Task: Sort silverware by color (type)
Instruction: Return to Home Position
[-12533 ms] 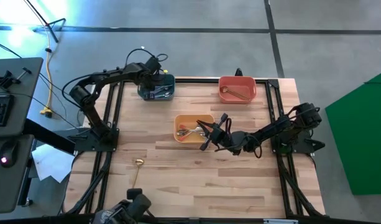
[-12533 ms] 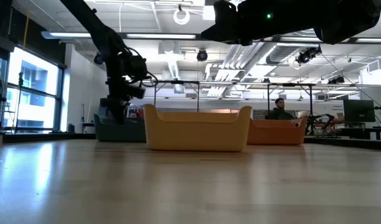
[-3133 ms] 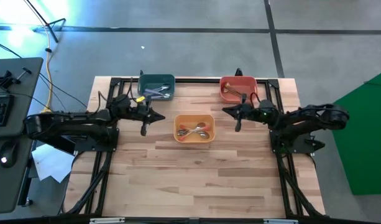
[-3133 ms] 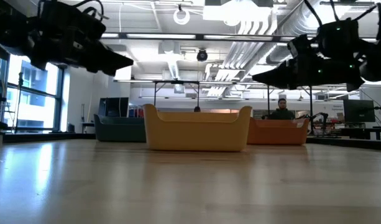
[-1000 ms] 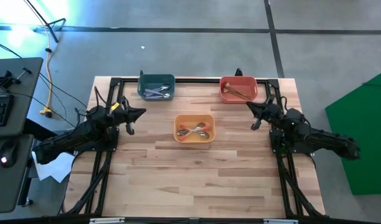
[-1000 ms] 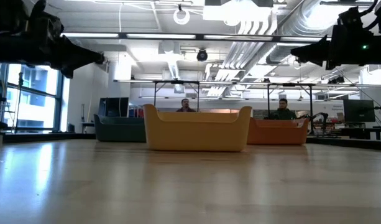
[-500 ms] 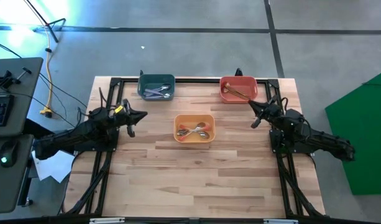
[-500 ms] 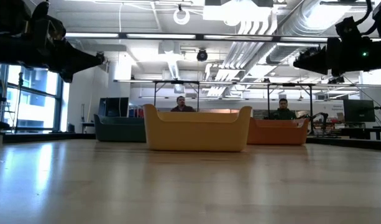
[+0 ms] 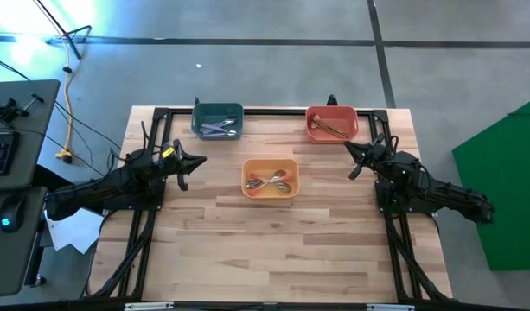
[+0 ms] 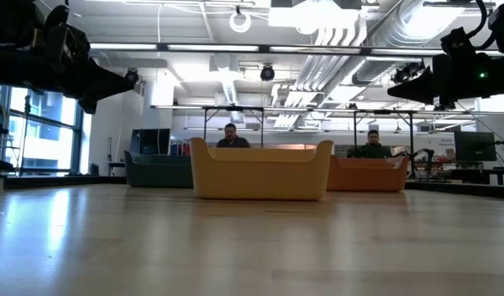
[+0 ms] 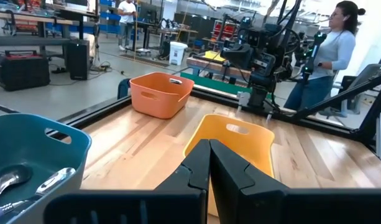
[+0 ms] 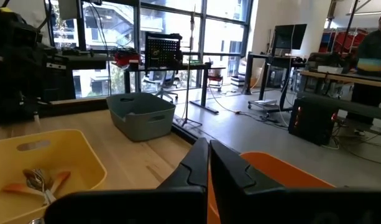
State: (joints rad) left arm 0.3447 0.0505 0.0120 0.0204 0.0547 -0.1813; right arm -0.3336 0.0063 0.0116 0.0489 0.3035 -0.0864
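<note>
The silverware lies in three bins. Lavender-handled spoons [image 9: 215, 130] are in the teal bin [image 9: 218, 113], thin gold spoons [image 9: 330, 130] in the red bin [image 9: 331, 112], and orange-red-handled spoons [image 9: 269, 182] in the yellow bin [image 9: 270, 164]. My left gripper [image 9: 198, 161] hovers over the table's left side, pointing toward the yellow bin, and its fingers [image 11: 209, 149] are shut on nothing. My right gripper [image 9: 349, 159] hovers over the right side below the red bin, also shut and holding nothing [image 12: 209, 147]. In the low view both grippers [image 10: 120, 80] [image 10: 404, 85] hang well above the tabletop.
A black frame [image 9: 273, 110] runs around the wooden tabletop [image 9: 273, 242], whose near half is bare wood. The yellow bin [image 10: 261, 170] stands mid-table between the arms. People [image 10: 369, 146] sit and stand in the room beyond; one person [image 11: 339, 43] stands behind the right arm.
Both arms have drawn back to their sides of the table, fingers shut; the right gripper has sunk a little. A person in the room behind the yellow bin has walked toward the left.
</note>
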